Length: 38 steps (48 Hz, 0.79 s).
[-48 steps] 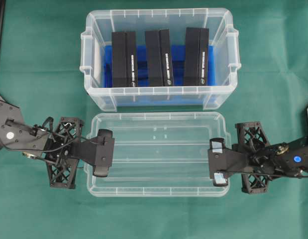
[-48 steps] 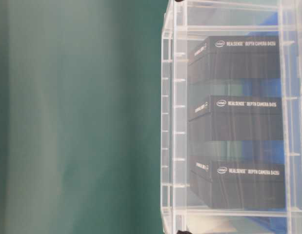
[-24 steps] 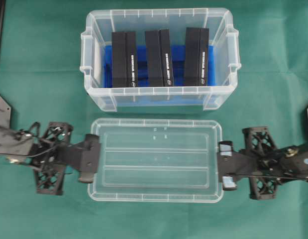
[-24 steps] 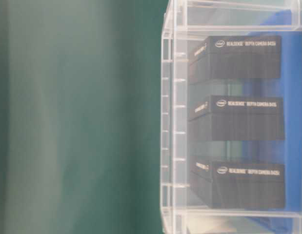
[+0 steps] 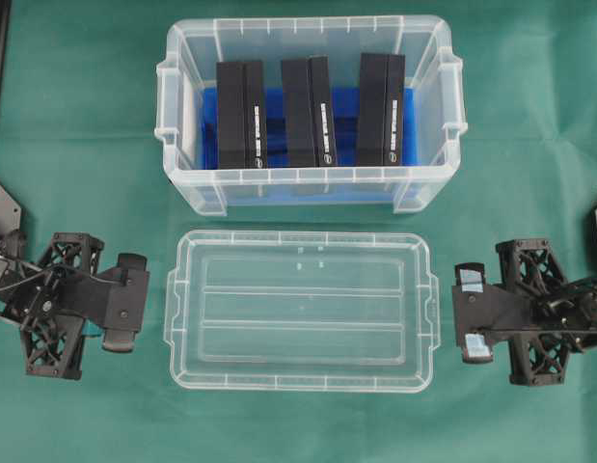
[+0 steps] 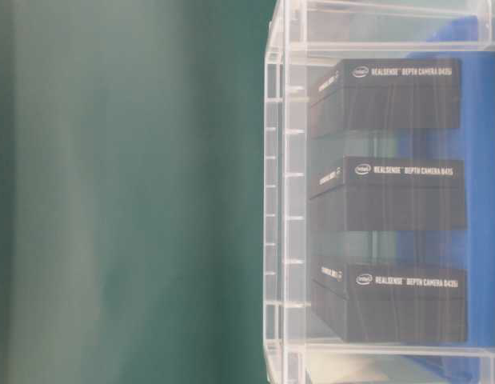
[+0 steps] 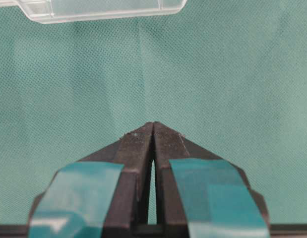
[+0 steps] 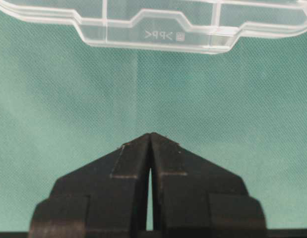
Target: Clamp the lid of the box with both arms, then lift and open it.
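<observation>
Covering the whole table, a green cloth [image 5: 86,116] lies under everything.

Box [image 5: 308,188]: deep clear tub at the far side of the cloth, open on top, handle lugs at both short ends, blue bottom. Three black blocks [image 5: 242,116] stand upright in a row inside, apart from one another; in the table-level view each block [image 6: 387,196] carries white lettering on its side.

Lid [image 5: 301,311]: flat clear panel lying on the cloth just in front of the box, parallel to it, not touching it. Raised rim up, two lengthwise ridges, a small tab at each short end.

Left arm [image 5: 52,304]: black, lattice wrist, lying low at the lid's left end. Left gripper [image 5: 134,304]: points at the lid's left tab, near it but clear of it, with green cloth showing between. In its wrist view the teal-taped fingers [image 7: 138,148] are pressed together at the tips with nothing between them, and the lid's edge [image 7: 93,10] sits well ahead at the top of the view.

Right arm [image 5: 544,311]: black, lattice wrist, at the lid's right end. Right gripper [image 5: 462,311]: points at the right tab, near it, not touching. In its wrist view the plain black fingers [image 8: 138,153] meet at the tips, holding nothing; the lid's tab [image 8: 153,34] lies straight ahead across a strip of cloth.
</observation>
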### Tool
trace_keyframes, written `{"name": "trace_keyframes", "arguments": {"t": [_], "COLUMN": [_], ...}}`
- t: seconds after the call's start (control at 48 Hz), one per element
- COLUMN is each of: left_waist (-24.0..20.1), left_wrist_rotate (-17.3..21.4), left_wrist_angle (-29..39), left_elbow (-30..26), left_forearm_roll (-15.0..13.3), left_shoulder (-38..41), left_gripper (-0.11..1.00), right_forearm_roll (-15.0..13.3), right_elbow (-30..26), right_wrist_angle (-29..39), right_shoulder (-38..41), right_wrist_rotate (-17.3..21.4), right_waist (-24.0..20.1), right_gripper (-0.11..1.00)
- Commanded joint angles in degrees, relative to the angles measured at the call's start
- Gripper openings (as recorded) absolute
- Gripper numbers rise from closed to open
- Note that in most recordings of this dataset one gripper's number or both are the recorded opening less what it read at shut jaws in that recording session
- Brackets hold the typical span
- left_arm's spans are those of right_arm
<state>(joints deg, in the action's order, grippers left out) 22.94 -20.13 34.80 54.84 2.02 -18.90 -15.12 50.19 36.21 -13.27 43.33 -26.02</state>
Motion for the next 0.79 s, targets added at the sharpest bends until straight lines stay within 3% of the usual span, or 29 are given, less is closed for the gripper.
{"name": "trace_keyframes", "arguments": {"t": [0.0,0.167,0.521,0.771], "left_waist": [0.18,2.02,6.94,7.03], "left_wrist_rotate": [0.18,0.26,0.44,1.41], "left_wrist_angle": [-0.09,1.76,17.23,17.67], "left_elbow": [-1.58,-5.27,-15.21,-16.35], "left_forearm_roll": [0.00,0.00,0.70,0.97], "left_shoulder": [-0.79,-2.55,-7.73,-9.58], "left_gripper": [0.00,0.00,0.00,0.00], "right_forearm_roll": [0.00,-0.09,-0.09,-0.09], "right_elbow": [-2.20,-6.24,-17.23,-19.16], "right_wrist_angle": [0.00,1.32,11.78,12.30], "right_shoulder": [-1.05,-2.29,-3.96,-3.96], "right_wrist_rotate": [0.00,-0.09,-0.53,-0.44], "right_waist": [-0.18,-0.62,-3.43,-3.60], "right_gripper": [-0.02,-0.02,-0.02,-0.02]}}
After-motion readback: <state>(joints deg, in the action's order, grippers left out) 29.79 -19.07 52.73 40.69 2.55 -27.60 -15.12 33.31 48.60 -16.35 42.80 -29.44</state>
